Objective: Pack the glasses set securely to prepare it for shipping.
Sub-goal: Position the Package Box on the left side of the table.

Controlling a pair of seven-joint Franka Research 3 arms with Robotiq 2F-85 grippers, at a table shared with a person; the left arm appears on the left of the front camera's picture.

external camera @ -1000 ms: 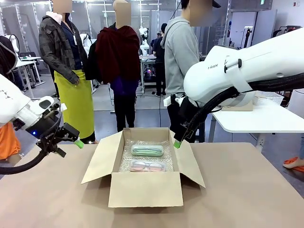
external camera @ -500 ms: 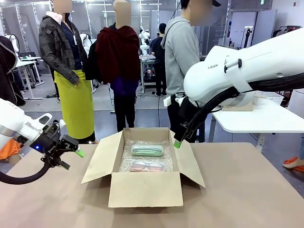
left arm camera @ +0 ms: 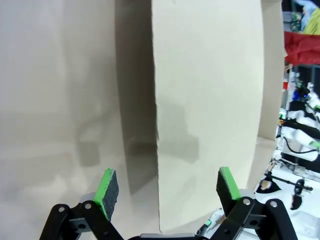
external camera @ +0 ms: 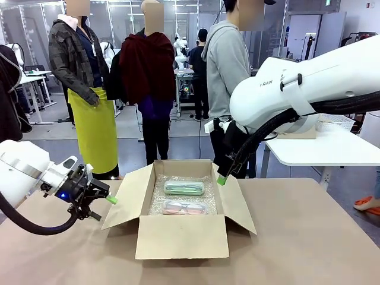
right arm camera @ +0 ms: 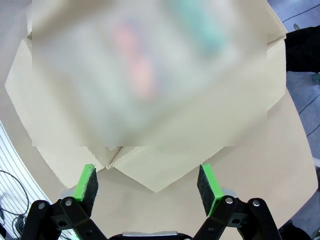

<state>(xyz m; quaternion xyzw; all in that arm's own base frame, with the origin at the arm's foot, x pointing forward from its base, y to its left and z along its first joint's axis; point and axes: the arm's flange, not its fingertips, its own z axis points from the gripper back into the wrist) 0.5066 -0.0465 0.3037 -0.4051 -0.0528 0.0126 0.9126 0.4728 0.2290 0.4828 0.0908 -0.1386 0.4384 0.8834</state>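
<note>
An open cardboard box (external camera: 181,236) stands mid-table, lined with bubble wrap. Inside lie the pale mint-green case (external camera: 183,187) at the back and the pink-tinted clear case (external camera: 184,207) in front. My left gripper (external camera: 104,208) is open at the outer edge of the box's left flap (external camera: 127,196). In the left wrist view that flap's edge (left arm camera: 200,100) runs up between the open fingers of the left gripper (left arm camera: 166,186). My right gripper (external camera: 221,178) hangs open over the box's back right corner. The right gripper (right arm camera: 146,182) looks down on the blurred box (right arm camera: 150,160), with both cases as smears of colour.
A person in a grey hoodie (external camera: 225,65) stands just behind the box at the far side. The right flap (external camera: 237,205) slopes outward and the front flap hangs down. A white table (external camera: 320,148) stands at the back right.
My left arm has moved right and down, bringing its open gripper to the edge of the box's left flap. The right arm and the cases have not moved.
</note>
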